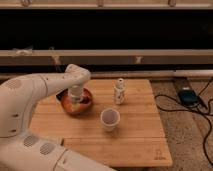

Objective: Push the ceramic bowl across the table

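Nearest the camera, the bulky white arm (30,100) is seen filling the lower left of the view, its broad links overlapping the near left corner of the tabletop (130,145). A small dark mark (159,156) is printed at the near right corner of the light wooden planks, but it cannot be read. A wide band of bare wood is left along the near edge and the whole right side. Further in, a small pale cup (110,119) is stood upright near the middle. Just beyond it and to the left, the ceramic bowl (86,104) is set on the left half of the tabletop, close to the left edge and apart from the cup. The arm is carried rightward from the left, bent at a rounded joint above the bowl and turned straight down, so that the gripper (75,96) is lowered inside the bowl's orange-red hollow. Whether the gripper is released or clenched cannot be told. To the right of the bowl, towards the far edge, a small white patterned bottle (119,91) is stood upright; no writing on it can be made out. Past the right edge, a dark box (187,96) and black cables (200,125) are laid on the floor. A pale ledge (150,56) is run across the dark background.
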Motion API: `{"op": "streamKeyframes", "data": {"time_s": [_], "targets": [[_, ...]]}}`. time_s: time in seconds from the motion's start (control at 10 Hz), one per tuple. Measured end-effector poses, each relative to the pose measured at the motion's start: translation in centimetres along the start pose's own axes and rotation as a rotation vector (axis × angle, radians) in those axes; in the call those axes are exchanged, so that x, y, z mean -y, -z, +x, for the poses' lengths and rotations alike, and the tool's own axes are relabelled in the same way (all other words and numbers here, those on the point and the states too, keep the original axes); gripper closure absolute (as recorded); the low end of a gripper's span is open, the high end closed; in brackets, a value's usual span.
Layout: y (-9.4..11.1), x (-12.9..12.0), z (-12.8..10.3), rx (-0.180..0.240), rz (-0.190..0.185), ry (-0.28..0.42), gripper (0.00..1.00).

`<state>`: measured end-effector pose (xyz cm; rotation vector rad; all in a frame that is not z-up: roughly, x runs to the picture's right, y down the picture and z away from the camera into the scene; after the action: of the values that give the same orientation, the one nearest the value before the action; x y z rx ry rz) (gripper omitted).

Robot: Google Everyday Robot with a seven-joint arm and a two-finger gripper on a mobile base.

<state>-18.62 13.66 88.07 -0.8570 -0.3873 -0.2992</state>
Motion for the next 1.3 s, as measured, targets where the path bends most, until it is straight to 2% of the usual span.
{"op": "streamKeyframes", "data": {"time_s": [0.4, 0.7, 1.3], "targets": [[-0.7, -4.5, 0.5, 0.011, -0.045, 0.005, 1.0], [-1.5, -7.5, -0.2, 0.036, -0.094, 0.015, 1.0], [-2.4, -16.0, 0.0, 0.074, -0.19, 0.013, 1.0]]}}
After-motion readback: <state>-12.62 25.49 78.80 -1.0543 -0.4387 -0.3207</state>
